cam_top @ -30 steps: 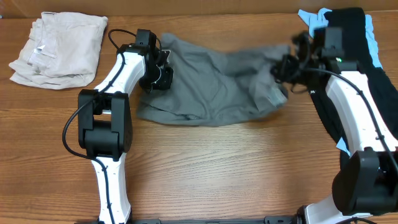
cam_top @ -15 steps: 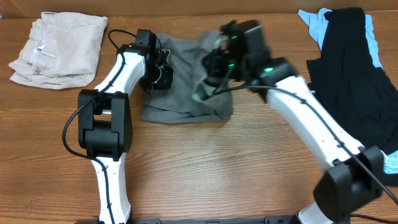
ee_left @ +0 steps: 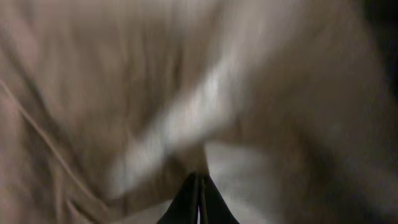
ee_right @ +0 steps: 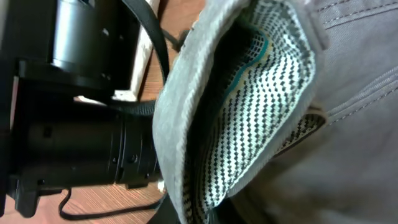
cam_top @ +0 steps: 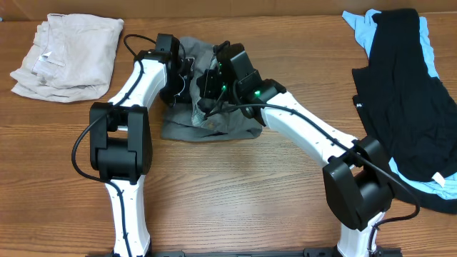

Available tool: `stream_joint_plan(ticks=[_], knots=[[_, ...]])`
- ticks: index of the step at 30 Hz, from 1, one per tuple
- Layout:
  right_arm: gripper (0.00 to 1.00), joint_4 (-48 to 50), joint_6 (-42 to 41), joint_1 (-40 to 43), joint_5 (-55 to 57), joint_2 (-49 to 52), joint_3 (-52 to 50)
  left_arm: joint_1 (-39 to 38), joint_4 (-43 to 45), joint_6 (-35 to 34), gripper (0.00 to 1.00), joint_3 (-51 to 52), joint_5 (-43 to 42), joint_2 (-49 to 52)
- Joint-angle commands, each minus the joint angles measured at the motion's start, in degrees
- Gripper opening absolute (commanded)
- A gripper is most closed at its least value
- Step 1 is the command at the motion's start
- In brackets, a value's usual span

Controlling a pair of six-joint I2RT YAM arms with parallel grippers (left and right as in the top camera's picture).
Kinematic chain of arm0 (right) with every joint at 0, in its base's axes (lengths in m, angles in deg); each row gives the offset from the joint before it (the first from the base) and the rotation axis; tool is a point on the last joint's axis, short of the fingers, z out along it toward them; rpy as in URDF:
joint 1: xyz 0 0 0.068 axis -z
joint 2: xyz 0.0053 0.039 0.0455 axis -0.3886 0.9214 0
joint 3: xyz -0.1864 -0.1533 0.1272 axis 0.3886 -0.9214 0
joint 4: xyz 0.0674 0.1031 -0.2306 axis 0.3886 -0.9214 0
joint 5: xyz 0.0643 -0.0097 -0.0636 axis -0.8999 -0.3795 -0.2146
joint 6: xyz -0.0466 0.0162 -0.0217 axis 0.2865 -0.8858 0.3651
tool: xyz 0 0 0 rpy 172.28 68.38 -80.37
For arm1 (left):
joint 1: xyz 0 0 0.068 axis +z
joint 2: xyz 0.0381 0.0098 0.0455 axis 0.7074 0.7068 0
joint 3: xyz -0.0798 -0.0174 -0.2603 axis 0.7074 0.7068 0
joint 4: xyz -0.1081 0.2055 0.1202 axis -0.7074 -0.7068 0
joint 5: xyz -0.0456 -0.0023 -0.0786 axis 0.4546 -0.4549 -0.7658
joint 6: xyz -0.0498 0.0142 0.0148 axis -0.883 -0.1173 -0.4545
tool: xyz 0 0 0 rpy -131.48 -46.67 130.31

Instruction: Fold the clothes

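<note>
The fingertips of the left gripper [ee_left: 199, 198] meet at a thin slit, with blurred grey fabric pressed around them. The right gripper [ee_right: 186, 214] is mostly hidden under the curled waistband edge it pinches, which shows black-and-white checked lining and teal trim. The shorts [cam_top: 214, 128] lie doubled into a rumpled grey heap at upper centre of the overhead frame, on the wooden table [cam_top: 271, 193].
</note>
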Motion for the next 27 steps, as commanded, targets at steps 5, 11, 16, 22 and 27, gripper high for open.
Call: stream_joint_plan(ticks=[5,11,16,22,27], knots=[[0.04,1.01,-0.83,0.13,0.46,-0.46,1.81,2.54,-16.83,0.44,0.12,-12.59,1.66,2.89],[0.04,1.03,-0.83,0.11,0.46,-0.46,1.81,3.67,-27.65,0.39,0.31,-26.4,5.29,2.89],[0.04,1.66,-0.81,0.11,0.5,-0.28,1.81,5.55,-34.47,-1.57,0.34,-38.8,10.23,2.89],[0.04,10.49,0.33,-1.95,0.72,3.48,1.81,9.4,-36.48,-3.69,0.37,-48.7,8.59,2.89],[0.66,17.07,4.39,-4.7,-0.07,6.6,1.81,10.34,-36.76,-3.32,0.44,-49.11,7.08,2.91]])
